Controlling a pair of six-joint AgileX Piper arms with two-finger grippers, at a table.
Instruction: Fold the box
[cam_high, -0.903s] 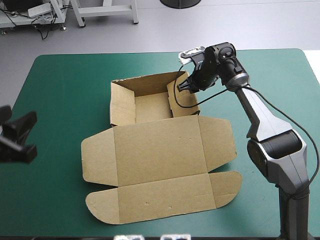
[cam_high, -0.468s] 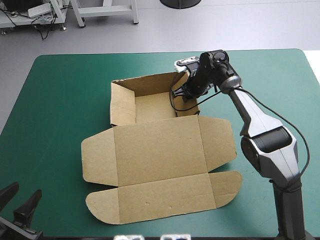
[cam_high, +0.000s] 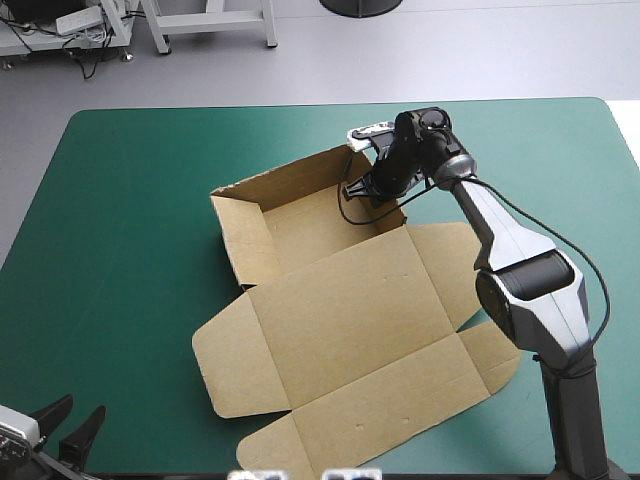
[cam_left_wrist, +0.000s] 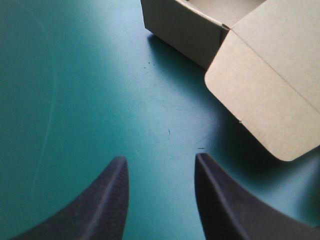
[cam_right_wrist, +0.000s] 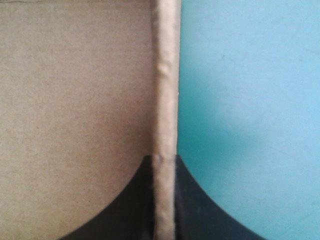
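Roughly mid-table, the box (cam_high: 340, 300) is seen as an open tray with the lid laid flat. The tray (cam_high: 300, 225) is set toward 12 o'clock; the lid (cam_high: 350, 320) is spread toward 5 o'clock, almost to the near edge of the table (cam_high: 130, 200). The whole sheet is turned a bit, so the lid's hinge line runs from 8 o'clock to 2 o'clock. Walls are raised on the tray's far, left and right sides. Rounded flaps (cam_high: 225, 355) are laid flat at the lid's 8 and 2 o'clock ends, and a long flap is laid flat along its 5 o'clock edge.

The right gripper (cam_high: 362, 190) is placed at the tray's wall on the 2 o'clock side. In the right wrist view its black fingers are pressed all but together, and the top edge of that wall (cam_right_wrist: 165, 75) is pinched between them; brown board is seen on one side of the edge, teal-green cover on the other.

The left gripper (cam_high: 60, 435) is parked well above the table's 7 o'clock corner, well apart from the box. Its fingers are spread, nothing is held, and bare cover (cam_left_wrist: 75, 100) is seen under and between them. A tray corner and one rounded flap are seen ahead of it, toward 1 o'clock.
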